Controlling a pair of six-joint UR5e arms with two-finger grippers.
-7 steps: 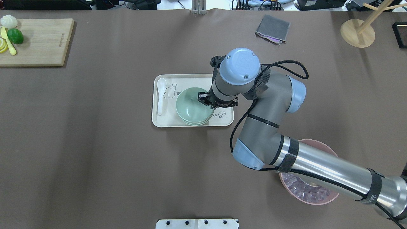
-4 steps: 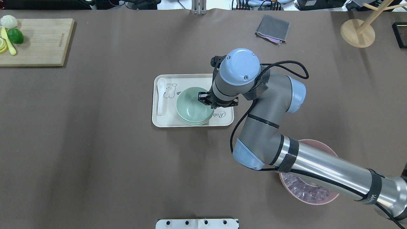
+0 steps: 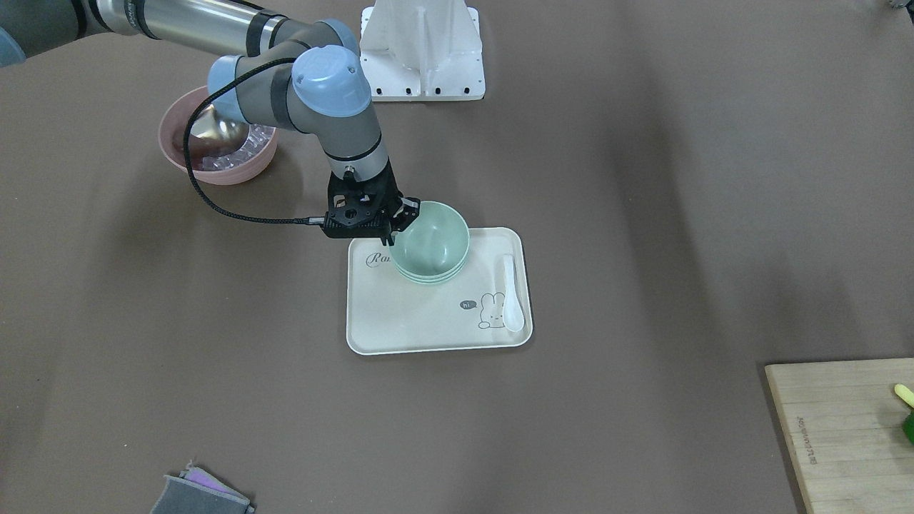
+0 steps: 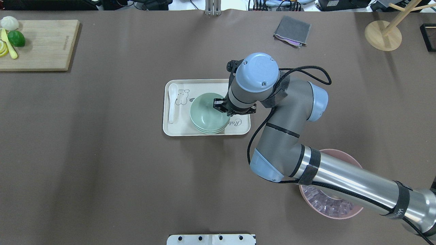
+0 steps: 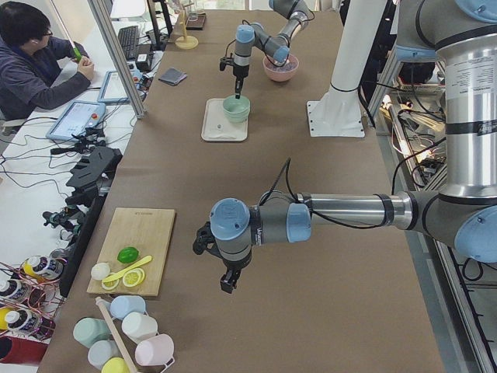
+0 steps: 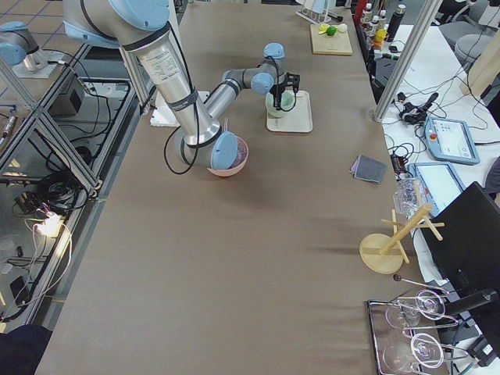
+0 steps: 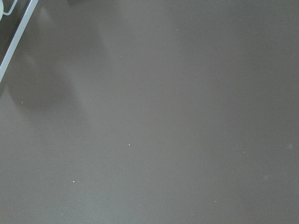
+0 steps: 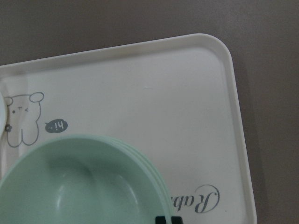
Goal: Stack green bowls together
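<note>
- Centrally overhead, the right gripper (image 4: 221, 105) pinched the top of the nested green bowls (image 4: 204, 115) at its right rim.
- State of the left gripper (image 5: 226, 281): empty; whether open or closed could not be told.

We look along a long table (image 4: 102, 170) under a matte brown cover (image 3: 643, 214) that reaches its edges, faintly creased. The light is even and comes from above, so the shadows on the cover are broad and soft. Bare aluminium posts (image 5: 116, 58) stand along one long side. Beyond them a white side desk (image 5: 31, 183) runs beside the table, strewn with cables (image 5: 23, 167). Along the opposite long side we see more aluminium framing (image 6: 78, 162) rising from a grey tiled floor (image 6: 23, 234), with further cables lying on it.
</note>
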